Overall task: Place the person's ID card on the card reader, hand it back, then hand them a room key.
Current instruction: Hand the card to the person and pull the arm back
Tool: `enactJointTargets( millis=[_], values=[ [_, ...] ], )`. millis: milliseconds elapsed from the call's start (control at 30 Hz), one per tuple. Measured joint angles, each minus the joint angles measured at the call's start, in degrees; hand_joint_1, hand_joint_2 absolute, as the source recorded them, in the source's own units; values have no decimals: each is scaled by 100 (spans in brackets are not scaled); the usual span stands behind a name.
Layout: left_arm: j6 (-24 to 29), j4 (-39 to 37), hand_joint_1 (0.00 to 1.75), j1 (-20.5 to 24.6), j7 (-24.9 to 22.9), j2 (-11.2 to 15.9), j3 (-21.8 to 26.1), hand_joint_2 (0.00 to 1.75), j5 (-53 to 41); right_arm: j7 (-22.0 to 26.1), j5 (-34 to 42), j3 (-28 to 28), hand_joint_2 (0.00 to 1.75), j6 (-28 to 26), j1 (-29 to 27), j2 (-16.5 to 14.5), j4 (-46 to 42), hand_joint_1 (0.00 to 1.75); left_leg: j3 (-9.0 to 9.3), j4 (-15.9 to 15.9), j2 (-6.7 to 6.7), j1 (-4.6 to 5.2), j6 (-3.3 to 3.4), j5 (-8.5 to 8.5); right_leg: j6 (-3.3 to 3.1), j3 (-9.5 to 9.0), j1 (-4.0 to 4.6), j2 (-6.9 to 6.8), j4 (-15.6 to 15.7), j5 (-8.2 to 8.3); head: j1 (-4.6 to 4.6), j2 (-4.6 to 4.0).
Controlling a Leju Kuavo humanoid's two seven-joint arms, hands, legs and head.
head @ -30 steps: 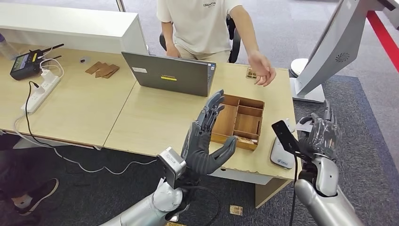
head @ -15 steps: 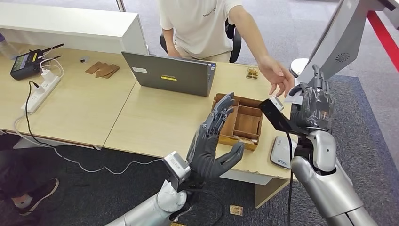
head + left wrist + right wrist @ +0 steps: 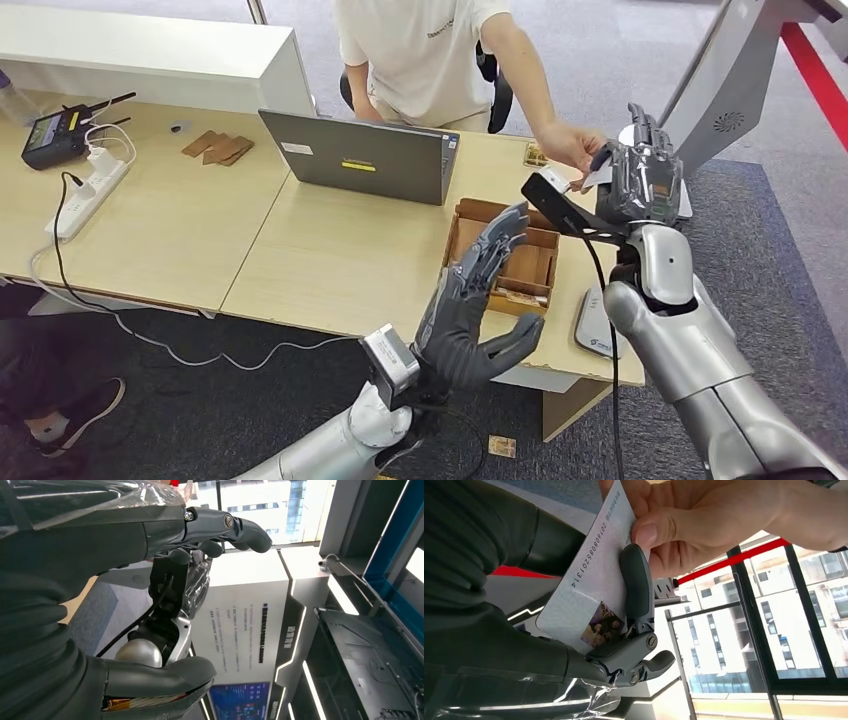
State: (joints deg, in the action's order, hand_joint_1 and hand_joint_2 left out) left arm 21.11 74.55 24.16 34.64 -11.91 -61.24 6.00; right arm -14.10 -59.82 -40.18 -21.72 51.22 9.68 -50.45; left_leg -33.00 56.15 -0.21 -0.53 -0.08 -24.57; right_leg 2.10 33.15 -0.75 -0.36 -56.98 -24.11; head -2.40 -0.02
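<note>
Taking the wooden tray (image 3: 505, 262) as the landmark: the left hand (image 3: 470, 310) hovers over the tray's near-left corner, fingers spread, holding nothing. Beyond the tray's far-right corner, the right hand (image 3: 640, 180) pinches the ID card (image 3: 591, 587), whose long axis runs from its fingers to the person's hand (image 3: 570, 145), already gripping the other end. The card reader (image 3: 597, 330) sits right of the tray.
</note>
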Motion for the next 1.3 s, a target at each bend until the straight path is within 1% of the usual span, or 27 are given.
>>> enactJointTargets(
  millis=[33, 133, 167, 367, 600, 767, 800, 867, 933, 1000, 1100, 1133, 1233, 1300],
  values=[
    [-16, -25, 0, 5, 10, -14, 0, 175, 3, -25, -1, -27, 175, 50, 85, -40, 144, 169, -1, 0, 0, 0, 0, 0, 0, 1, 0, 0, 0, 0, 0, 0],
    [-52, -88, 0, 24, 34, -37, -1, 175, 16, -110, -2, -106, 175, 183, 317, -145, 516, 39, -1, 0, -2, 0, 0, 0, 0, 1, 0, 0, 0, 0, 0, 0],
    [-64, -101, 0, 28, 37, -37, -1, 175, 19, -137, -4, -129, 175, 222, 377, -172, 611, 1, -2, 0, -2, 0, 0, 0, 0, 2, 0, -1, 0, -1, 1, 0],
    [0, -151, 0, 55, 49, -34, 1, 175, 34, -214, 10, -238, 175, 280, 611, -346, 1110, 0, -2, 0, 0, 0, 0, -1, 0, 3, 0, 0, 0, -1, -1, 0],
    [151, -153, 0, 68, 52, -31, 0, 175, 95, -226, 54, -425, 175, 89, 705, -554, 1573, 0, 0, 0, 0, -1, -1, 1, 0, 2, 1, 0, 0, 0, -1, 0],
    [244, -153, 0, 70, 52, -27, -2, 175, 103, -102, 377, -485, 175, -128, 716, -613, 1693, 0, 0, 0, 0, 0, -2, 2, 0, 2, 1, 0, 0, 1, 0, 0],
    [271, -153, 0, 71, 52, -22, -3, 175, 103, -27, 529, -495, 175, -213, 715, -619, 1699, 0, 0, 0, 0, 0, -2, 2, 0, 2, 1, 0, 0, 1, 1, 0],
    [353, -154, 0, 76, 39, -1, -6, 175, 99, 239, 1085, -490, 175, -432, 699, -635, 1674, 0, 0, 0, 0, 0, -2, 2, 0, 2, 1, 0, 0, 0, 1, 0],
    [461, -153, 0, 77, -6, 22, -8, 175, 89, 645, 1945, -396, 175, -657, 624, -660, 1526, 0, 1, 0, 1, -1, -2, 2, 0, 2, 1, 0, 0, 0, -1, 0],
    [572, -145, 0, 73, -92, 38, -8, 175, 67, 980, 2829, -259, 175, -764, 485, -672, 1247, 0, 2, 0, 0, -1, -2, 2, 0, 2, 2, 0, 0, 0, 0, 0],
    [765, -89, 0, 57, -288, 90, -7, 175, -14, 1171, 4137, -125, 44, -922, 112, -609, 553, 0, 4, 0, -1, -2, -2, 2, -1, 1, 3, 0, 0, -1, 1, 0],
    [828, -53, 0, 49, -358, 115, -7, 175, -48, 1202, 4595, -90, 44, -1025, -72, -559, 242, 0, 5, 0, -1, -2, -2, 1, -1, 1, 3, 0, 0, -1, 0, 0],
    [950, 55, 0, 8, -498, 191, 1, 175, -130, 1271, 5643, -22, 175, -1273, -649, -367, -613, 0, 5, 0, -2, -2, -2, 0, -1, 0, 2, 0, 0, -1, 0, 0],
    [1002, 120, 0, -27, -543, 245, 14, 175, -184, 1359, 6024, 2, 175, -1401, -1024, -212, -1130, 0, 5, 0, -1, -2, -1, -1, 0, 0, 1, 0, 1, -2, 1, 0]
  ],
)
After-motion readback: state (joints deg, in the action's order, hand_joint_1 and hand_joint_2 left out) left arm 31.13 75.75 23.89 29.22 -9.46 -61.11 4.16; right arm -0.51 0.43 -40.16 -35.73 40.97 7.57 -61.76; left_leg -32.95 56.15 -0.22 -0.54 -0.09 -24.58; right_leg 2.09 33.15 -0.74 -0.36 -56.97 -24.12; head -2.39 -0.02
